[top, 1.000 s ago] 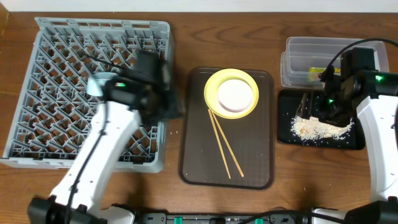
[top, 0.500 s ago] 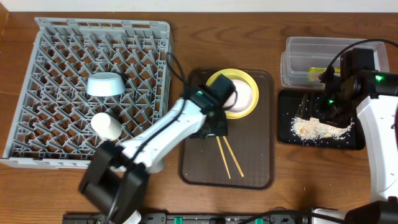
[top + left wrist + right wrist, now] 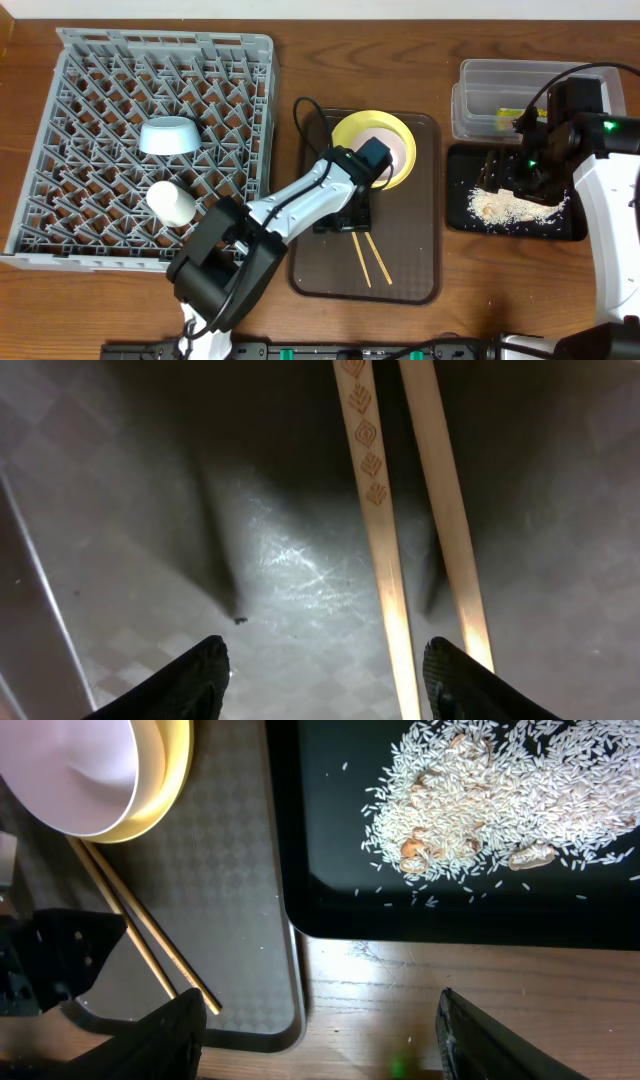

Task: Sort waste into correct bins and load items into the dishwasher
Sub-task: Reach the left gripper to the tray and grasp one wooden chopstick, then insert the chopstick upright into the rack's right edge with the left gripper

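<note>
Wooden table (image 3: 290,40) from overhead: we see our left gripper (image 3: 344,216) low over the chopsticks (image 3: 368,258) on the brown serving tray (image 3: 412,262), just below the yellow plate (image 3: 343,137). At the left wrist, its fingers (image 3: 190,682) stand spread, one stick lying between them. At the right wrist, our right gripper (image 3: 320,1045) is spread too and empty, beside the black tray (image 3: 330,915) holding the leftovers (image 3: 500,780).

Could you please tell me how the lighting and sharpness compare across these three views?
Left wrist: a bright glare patch on the serving tray, dim upper corners, chopsticks sharp, fingertips dark and soft. Right wrist: evenly lit, rice leftovers crisp. Overhead: even light, no motion blur on the left arm.
</note>
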Motion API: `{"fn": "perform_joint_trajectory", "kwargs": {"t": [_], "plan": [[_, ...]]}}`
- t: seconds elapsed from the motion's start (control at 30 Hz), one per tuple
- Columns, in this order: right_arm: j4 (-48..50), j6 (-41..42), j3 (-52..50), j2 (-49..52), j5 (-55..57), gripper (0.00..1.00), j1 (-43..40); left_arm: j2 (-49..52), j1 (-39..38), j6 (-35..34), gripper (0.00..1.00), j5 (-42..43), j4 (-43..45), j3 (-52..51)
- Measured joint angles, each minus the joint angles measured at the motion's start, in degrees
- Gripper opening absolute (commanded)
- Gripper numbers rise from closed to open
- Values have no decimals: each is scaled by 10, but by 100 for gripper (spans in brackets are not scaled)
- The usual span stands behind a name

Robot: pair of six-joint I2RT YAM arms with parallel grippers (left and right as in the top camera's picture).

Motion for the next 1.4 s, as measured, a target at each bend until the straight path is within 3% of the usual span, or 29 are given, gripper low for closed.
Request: {"fn": "perform_joint_trajectory", "kwargs": {"t": [0.2,0.4,0.9,1.0,1.17,1.4], "plan": [[0,0,0,0,0,72,0,19,-1,0,63,0,10,0],[0,0,0,0,0,71,0,20,-1,0,44,1,10,-1],[-2,0,0,0,0,71,0,10,-1,-2,43,0,31,-18],[-2,0,0,0,0,70,0,10,-1,-2,25,-1,30,-19],[-3,0,0,0,0,70,0,10,-1,-2,12,0,32,-19],[-4,0,0,0,0,70,0,10,11,-2,8,8,33,-19]]}}
